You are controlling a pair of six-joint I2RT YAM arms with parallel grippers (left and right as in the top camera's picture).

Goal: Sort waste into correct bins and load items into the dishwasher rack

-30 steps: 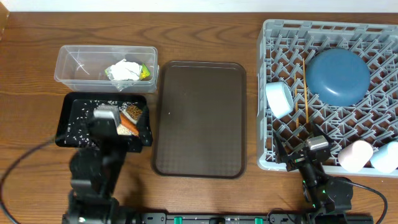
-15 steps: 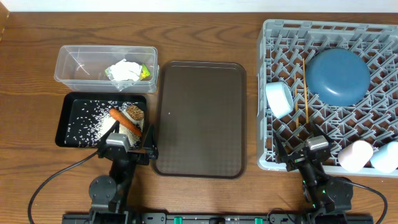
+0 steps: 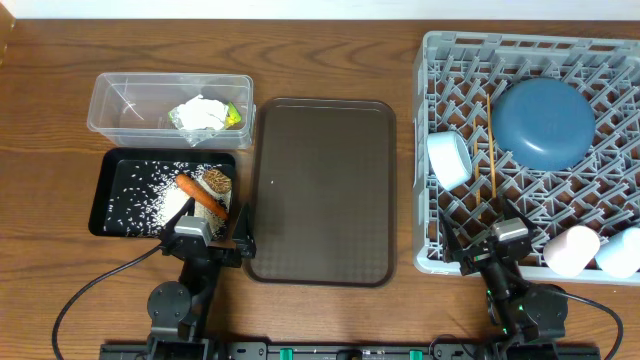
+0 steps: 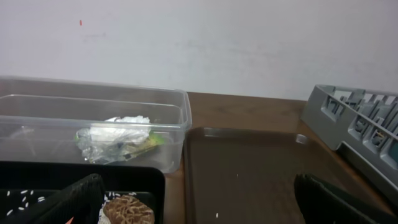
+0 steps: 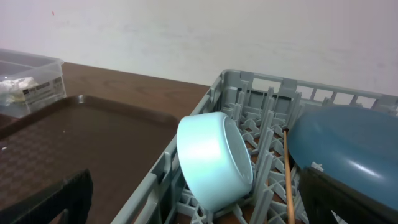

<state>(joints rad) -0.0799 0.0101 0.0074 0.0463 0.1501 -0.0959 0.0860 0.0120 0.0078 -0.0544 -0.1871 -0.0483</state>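
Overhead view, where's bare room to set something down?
The brown serving tray, between the black tray and the dishwasher rack, is bare. The left half of the clear tub is free. The black tray and rack's far half are crowded.

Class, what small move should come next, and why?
Probably none, just rest the open left gripper and right gripper: paper and wrapper lie in the clear tub, food scraps in the black tray, dishes and chopsticks in the rack.

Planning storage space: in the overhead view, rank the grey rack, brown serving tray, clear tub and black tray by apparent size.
1. grey rack
2. brown serving tray
3. clear tub and black tray: their footprints look alike, so I won't rank them.
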